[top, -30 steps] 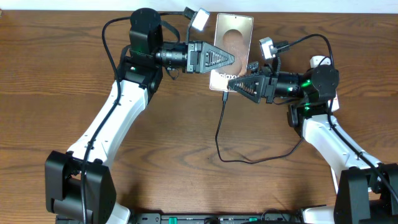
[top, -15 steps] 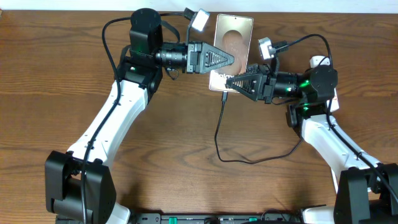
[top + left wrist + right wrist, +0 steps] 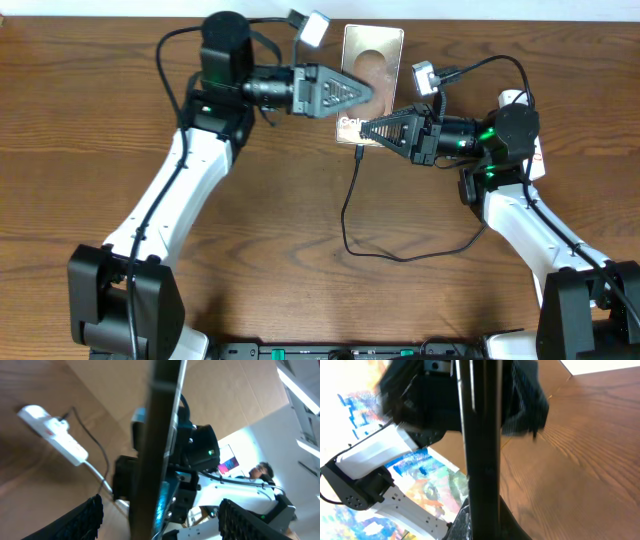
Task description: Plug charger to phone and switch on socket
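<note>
Overhead: left end effector (image 3: 372, 92) open around phone (image 3: 375, 48); right end effector (image 3: 364, 129), closed on phone's edge, beside charger (image 3: 344, 218) tip.

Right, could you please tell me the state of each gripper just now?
Left gripper: open, whether still moving cannot be told; the phone runs edge-on between its fingers.
Right gripper: closed on the phone's edge.

Wood-grain table (image 3: 260, 250); phone (image 3: 372, 45) perhaps glossy; socket (image 3: 55, 435) plastic
</note>
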`<state>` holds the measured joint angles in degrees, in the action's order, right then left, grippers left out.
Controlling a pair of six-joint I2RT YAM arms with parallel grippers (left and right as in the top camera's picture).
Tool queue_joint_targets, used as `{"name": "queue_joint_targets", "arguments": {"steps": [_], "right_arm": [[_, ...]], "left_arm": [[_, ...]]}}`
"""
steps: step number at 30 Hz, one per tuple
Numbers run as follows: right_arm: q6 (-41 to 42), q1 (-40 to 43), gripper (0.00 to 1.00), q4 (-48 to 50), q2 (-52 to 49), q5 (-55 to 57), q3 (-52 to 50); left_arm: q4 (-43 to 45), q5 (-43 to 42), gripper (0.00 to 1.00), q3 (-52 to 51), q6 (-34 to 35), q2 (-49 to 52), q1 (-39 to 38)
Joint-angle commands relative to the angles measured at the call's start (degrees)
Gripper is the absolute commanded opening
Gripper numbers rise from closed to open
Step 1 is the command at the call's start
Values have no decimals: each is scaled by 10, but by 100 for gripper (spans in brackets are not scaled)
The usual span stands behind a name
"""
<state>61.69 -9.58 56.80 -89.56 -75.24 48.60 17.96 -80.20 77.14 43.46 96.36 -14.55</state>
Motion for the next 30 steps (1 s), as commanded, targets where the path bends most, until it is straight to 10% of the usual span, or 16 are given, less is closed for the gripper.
{"name": "queue_joint_targets", "arguments": {"steps": [1, 5, 7, 30], "right_arm": [[-11, -4, 5, -14, 8, -3, 10], [-27, -4, 4, -64, 8, -3, 10], [-48, -4, 4, -106, 8, -3, 10], [-468, -4, 1, -664, -3, 302, 10]], "left_arm": [[1, 3, 75, 0, -4, -8, 39], [1, 3, 76, 0, -4, -8, 73], [1, 2, 96, 0, -4, -8, 87], [2, 2, 97, 0, -4, -8, 107]]}}
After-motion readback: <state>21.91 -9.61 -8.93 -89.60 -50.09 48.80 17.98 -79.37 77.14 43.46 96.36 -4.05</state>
